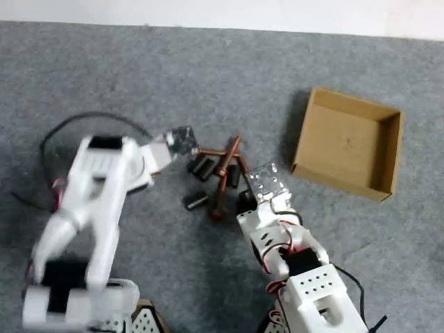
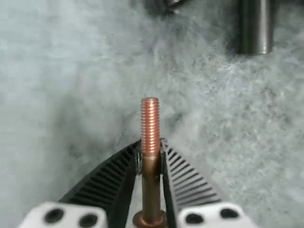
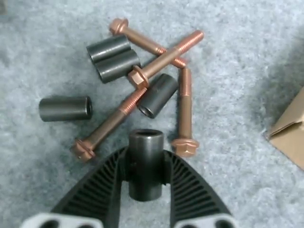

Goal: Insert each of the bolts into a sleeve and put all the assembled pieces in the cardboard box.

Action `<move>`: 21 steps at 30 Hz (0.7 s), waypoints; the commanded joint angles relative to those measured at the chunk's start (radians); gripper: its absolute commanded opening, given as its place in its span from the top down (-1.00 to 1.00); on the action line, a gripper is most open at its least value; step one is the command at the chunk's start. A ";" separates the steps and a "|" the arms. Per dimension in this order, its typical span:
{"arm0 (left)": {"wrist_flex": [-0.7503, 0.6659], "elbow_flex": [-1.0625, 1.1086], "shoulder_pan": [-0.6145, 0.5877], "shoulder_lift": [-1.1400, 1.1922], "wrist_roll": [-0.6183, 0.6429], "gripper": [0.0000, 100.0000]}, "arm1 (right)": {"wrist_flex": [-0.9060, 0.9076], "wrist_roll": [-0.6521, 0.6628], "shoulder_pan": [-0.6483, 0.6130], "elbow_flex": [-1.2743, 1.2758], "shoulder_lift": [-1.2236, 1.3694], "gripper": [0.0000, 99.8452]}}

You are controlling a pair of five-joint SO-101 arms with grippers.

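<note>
Left pincer (image 2: 150, 148): closed on the smooth shank of a copper bolt (image 2: 150, 121). The flanged head sits back between the fingers and the threaded end sticks out ahead.
Held bolt's axis: runs straight along the pincer, tip forward and just above the grey table (image 1: 208, 69).
Right pincer (image 3: 145, 155): clamped around a dark steel sleeve (image 3: 145, 183), its open bore facing forward and away from the wrist.
Held sleeve's axis: in line with its own pincer, as the bolt is with the left one.
Deciding relation: in the high view the two pincers stand near each other, on either side of the loose parts. The thread tip and the bore are not on one line. As I judge it, the next move is to set the bolt down on the table, left of the pile.
Nearer arm: neither is clearly nearer, since each already carries its half.
Loose pile (image 1: 220, 177): on the table between the pincers lie four more bolts (image 3: 184, 107), crossed over one another, and four sleeves (image 3: 65, 108) on their sides. Two of the sleeves touch side by side.
Cardboard box (image 1: 340, 182): beyond the pile on the right arm's side, open and with nothing inside. No assembled piece is visible.
</note>
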 commanded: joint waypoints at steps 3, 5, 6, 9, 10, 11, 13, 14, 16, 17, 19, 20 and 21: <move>0.196 -0.429 -0.016 0.443 0.057 0.81 | -0.031 0.002 0.039 -0.013 -0.024 0.99; 0.203 -0.475 -0.019 0.495 0.068 0.75 | -0.031 0.002 0.047 -0.013 -0.025 0.99; 0.203 -0.493 -0.022 0.509 0.091 0.75 | -0.031 0.002 0.047 -0.013 -0.025 0.99; 0.201 -0.545 -0.027 0.527 0.172 0.74 | -0.031 0.002 0.047 -0.013 -0.025 0.99; 0.201 -0.561 -0.028 0.526 0.221 0.74 | -0.031 0.002 0.047 -0.013 -0.024 0.99; 0.201 -0.581 -0.031 0.522 0.301 0.75 | -0.031 0.002 0.047 -0.013 -0.024 0.99; 0.207 -0.653 -0.064 0.522 0.555 0.75 | -0.031 0.002 0.047 -0.013 -0.024 0.99; 0.209 -0.693 -0.088 0.521 0.710 0.75 | -0.031 0.002 0.047 -0.013 -0.024 0.99; 0.255 -0.746 -0.142 0.509 1.002 0.74 | -0.031 0.002 0.047 -0.013 -0.024 0.99; 0.290 -0.765 -0.151 0.499 1.135 0.74 | -0.031 0.002 0.047 -0.013 -0.022 0.99; 0.361 -0.780 -0.142 0.495 1.379 0.75 | -0.031 0.002 0.047 -0.013 -0.022 0.99; 0.419 -0.779 -0.125 0.487 1.487 0.75 | -0.031 0.002 0.047 -0.013 -0.022 0.99; 0.491 -0.774 -0.108 0.486 1.582 0.75 | -0.031 0.002 0.047 -0.013 -0.022 0.99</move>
